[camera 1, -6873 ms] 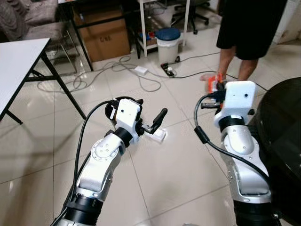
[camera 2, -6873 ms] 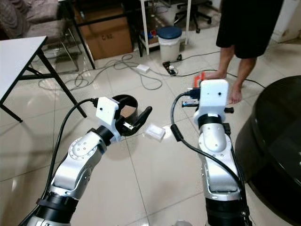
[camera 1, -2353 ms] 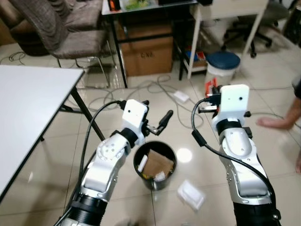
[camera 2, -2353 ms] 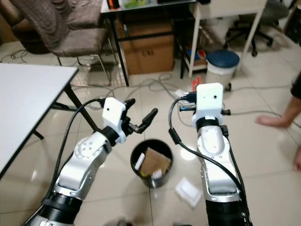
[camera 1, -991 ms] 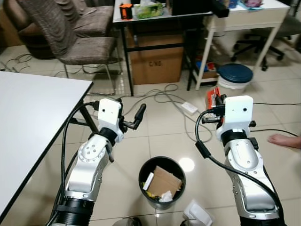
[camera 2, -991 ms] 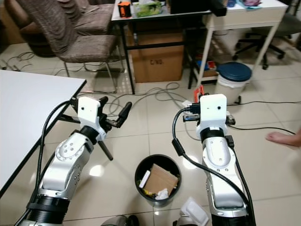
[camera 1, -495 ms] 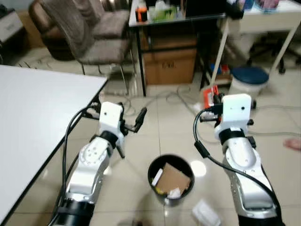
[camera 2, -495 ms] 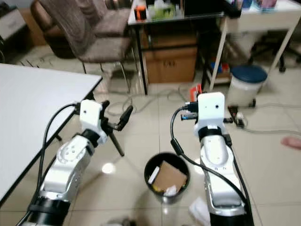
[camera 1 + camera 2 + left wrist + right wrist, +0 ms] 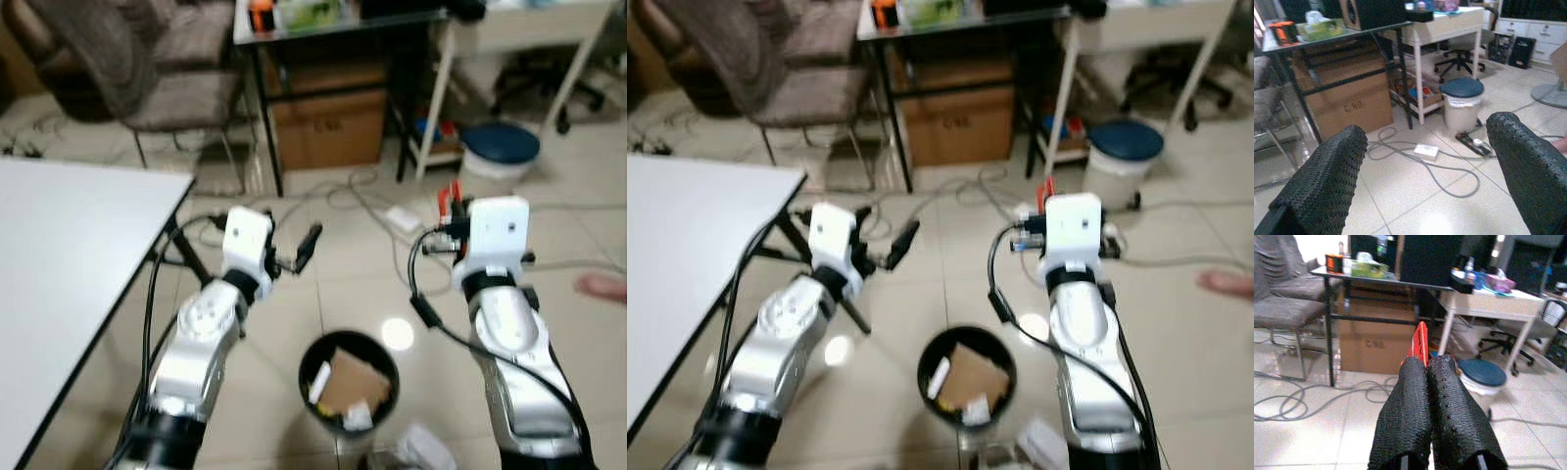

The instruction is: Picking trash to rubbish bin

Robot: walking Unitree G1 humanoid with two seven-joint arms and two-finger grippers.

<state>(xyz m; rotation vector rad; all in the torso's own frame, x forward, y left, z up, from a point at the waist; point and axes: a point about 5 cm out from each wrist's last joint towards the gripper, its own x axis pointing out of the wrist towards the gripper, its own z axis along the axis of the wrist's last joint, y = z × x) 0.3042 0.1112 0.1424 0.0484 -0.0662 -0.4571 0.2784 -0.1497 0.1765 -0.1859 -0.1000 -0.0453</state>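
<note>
black rubbish bin (image 9: 348,380) on tiled floor (image 9: 323,294), low between my two arms, holding cardboard piece (image 9: 353,377) and white scraps. white crumpled trash (image 9: 423,448) on floor just beside bin, toward my right. right gripper (image 9: 1426,363) raised ahead of me, fingers pressed together, clamping flat orange-red wrapper (image 9: 1419,343). left gripper (image 9: 306,248) raised above and to left of bin, fingers (image 9: 1332,176) spread wide, nothing between them. white table (image 9: 59,255) on my left.

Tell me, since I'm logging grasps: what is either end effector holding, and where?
Right end effector pinches a thin orange-red piece of trash by its lower end. Left end effector is open, holding nothing.
</note>
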